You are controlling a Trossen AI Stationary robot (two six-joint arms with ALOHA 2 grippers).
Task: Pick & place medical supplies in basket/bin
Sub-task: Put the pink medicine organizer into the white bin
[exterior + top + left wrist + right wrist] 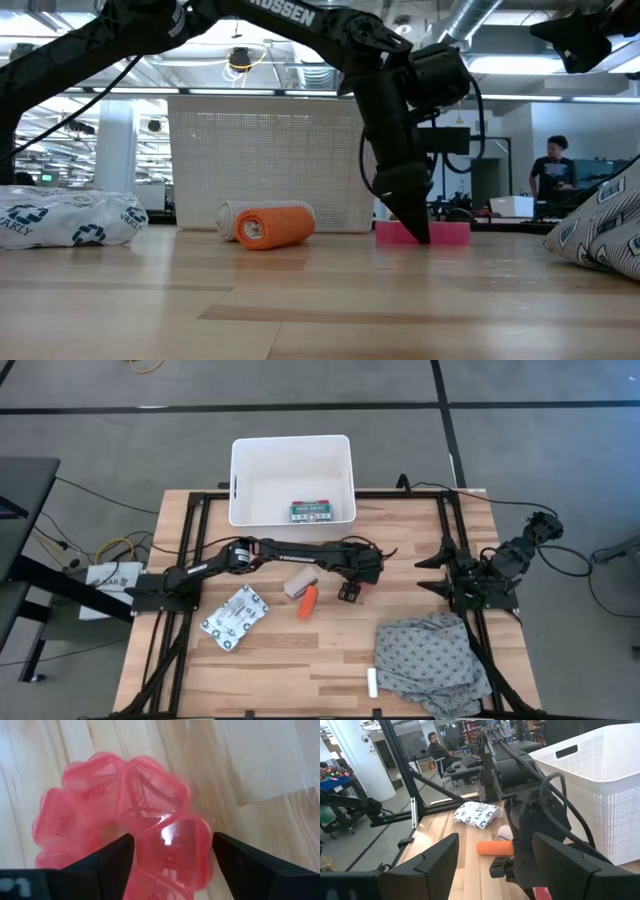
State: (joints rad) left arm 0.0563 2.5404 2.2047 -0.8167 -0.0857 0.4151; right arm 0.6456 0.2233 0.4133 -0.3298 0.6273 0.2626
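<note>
My left gripper reaches across the table's middle and points down over the pink round pill organizer, a ring of heart-shaped compartments lying flat on the wood. The gripper is open, with its fingers on either side of one compartment. The beige bandage roll and orange tube lie just left of it. The printed white packet lies further left, and the small white tube lies near the front edge. The green-and-white first-aid box sits inside the white tub. My right gripper waits open at the table's right. My left gripper comes at the pink pill organizer from above, one finger on each side of a single heart-shaped compartment on the ring's edge. Whether the fingers touch that compartment, I cannot tell. The pill organizer lies flat on the table.
A large grey patterned cloth lies bunched at the table's near right corner. The white tub stands at the far edge, partly past the table. Black frame rails run along the left and right sides. A person stands in the room beyond.
</note>
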